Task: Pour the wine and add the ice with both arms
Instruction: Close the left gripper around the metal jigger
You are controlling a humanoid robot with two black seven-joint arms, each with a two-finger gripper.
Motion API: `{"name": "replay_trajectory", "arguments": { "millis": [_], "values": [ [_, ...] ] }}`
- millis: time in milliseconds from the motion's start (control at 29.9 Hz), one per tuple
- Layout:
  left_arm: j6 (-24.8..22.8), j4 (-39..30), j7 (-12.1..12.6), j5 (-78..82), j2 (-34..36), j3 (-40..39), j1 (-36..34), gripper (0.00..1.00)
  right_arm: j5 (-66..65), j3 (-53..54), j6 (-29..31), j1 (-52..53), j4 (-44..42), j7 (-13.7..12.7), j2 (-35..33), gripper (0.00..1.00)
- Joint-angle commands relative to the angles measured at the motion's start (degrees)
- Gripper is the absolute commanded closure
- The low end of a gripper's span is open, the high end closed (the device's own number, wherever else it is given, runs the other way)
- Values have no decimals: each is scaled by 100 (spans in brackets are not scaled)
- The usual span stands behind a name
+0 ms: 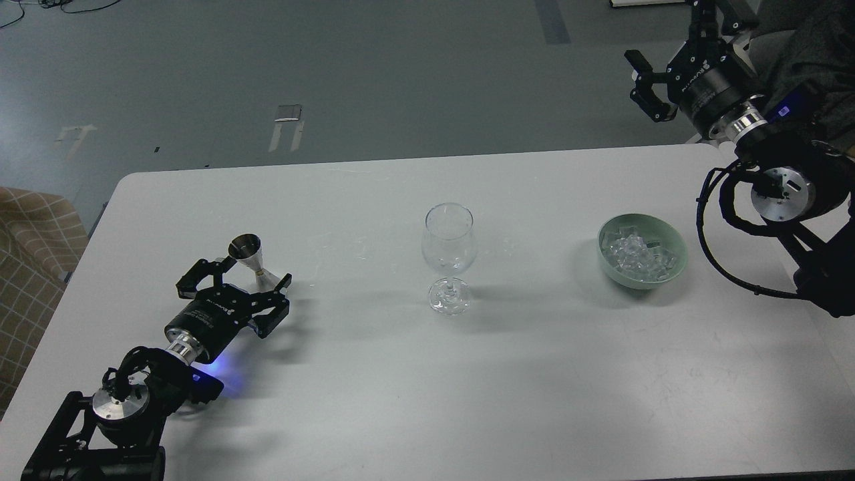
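A silver jigger (246,247) stands upright on the white table (374,387) at the left. My left gripper (253,272) is open, low over the table, with its fingers on either side of the jigger's lower half. An empty clear stemmed glass (449,244) stands at the table's middle. The ice (633,254) is a heap of clear cubes in a pale green bowl (676,266) at the right. My right gripper (668,48) is open and empty, raised high beyond the table's far right corner, well above and behind the bowl.
A checked beige seat (30,267) stands off the table's left edge. A dark-clothed figure (815,47) is behind my right arm at the top right. Grey floor lies beyond the far edge.
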Motion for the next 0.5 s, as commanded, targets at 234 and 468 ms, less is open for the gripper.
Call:
{"name": "replay_trajectory", "arguments": {
  "millis": [234,468],
  "values": [
    [-73,430,-348,214,-72,3,-332,11,1,0,-10,-11,-8,0,-3,0],
    [-55,447,-392,231,-63,90,-446,42,1,0,-10,-37,1,0,5,0]
  ]
}}
